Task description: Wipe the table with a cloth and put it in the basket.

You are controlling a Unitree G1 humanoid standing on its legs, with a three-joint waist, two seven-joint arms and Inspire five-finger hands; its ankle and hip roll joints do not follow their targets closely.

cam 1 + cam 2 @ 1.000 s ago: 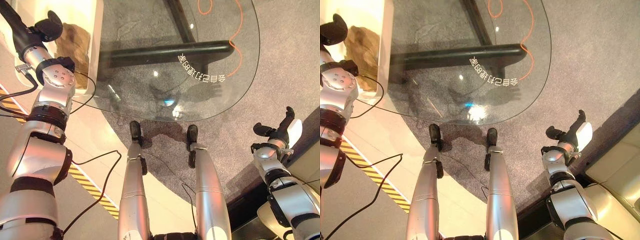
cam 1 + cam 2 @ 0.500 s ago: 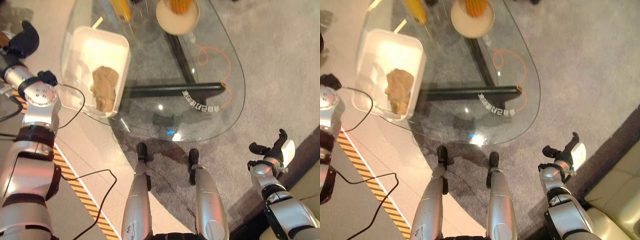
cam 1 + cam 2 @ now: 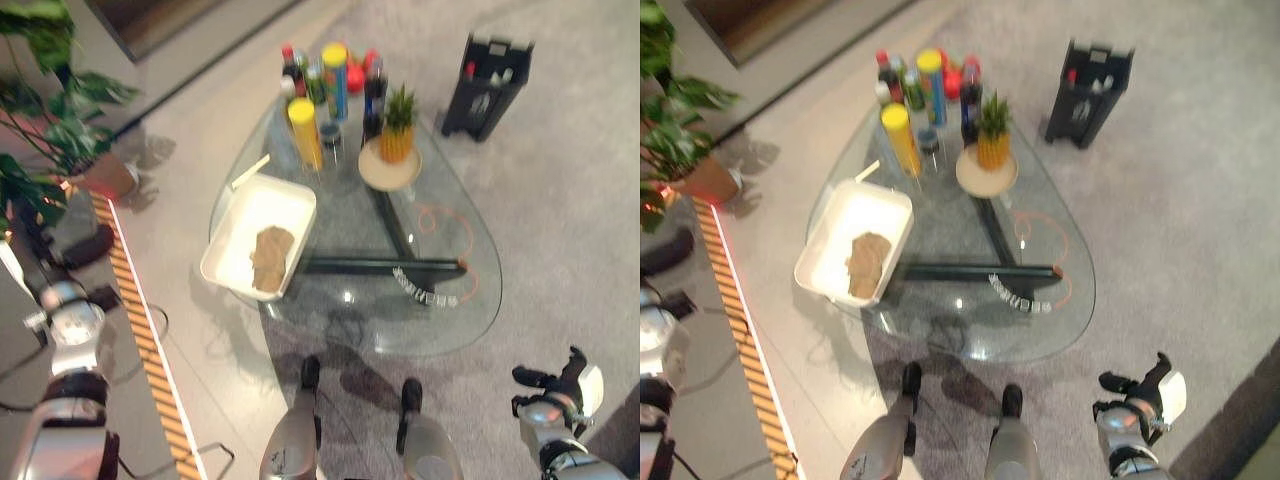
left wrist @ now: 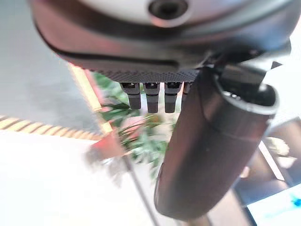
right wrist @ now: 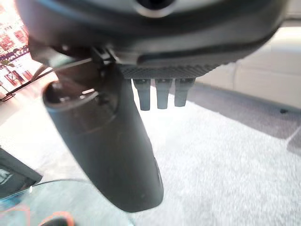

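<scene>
— What stands around you right now?

— A glass surface (image 3: 440,310) on a grey carpet. At its far end there is a cluster of bottles (image 3: 330,85), with a tall yellow bottle (image 3: 304,133) nearest to me. Just right of them a small pineapple (image 3: 398,135) sits on a round plate (image 3: 389,170). An orange cord (image 3: 448,230) loops on the right part of the glass. Beyond the far right edge a black crate (image 3: 485,85) stands on the carpet. To the far left a potted plant (image 3: 50,120) stands by a striped floor line (image 3: 140,340).

— And the cloth?

— The cloth (image 3: 268,258) is a crumpled tan lump, lying inside the white basket (image 3: 235,225) on the left part of the glass, toward the basket's near end. The basket is shallow and rectangular.

— Your hands?

— My left robot hand (image 4: 207,141) is off to the left, well apart from the glass; its fingers are straight and it holds nothing. My right robot hand (image 3: 560,385) is low on the near right over the carpet, released too, thumb and fingers spread and grasping nothing.
</scene>
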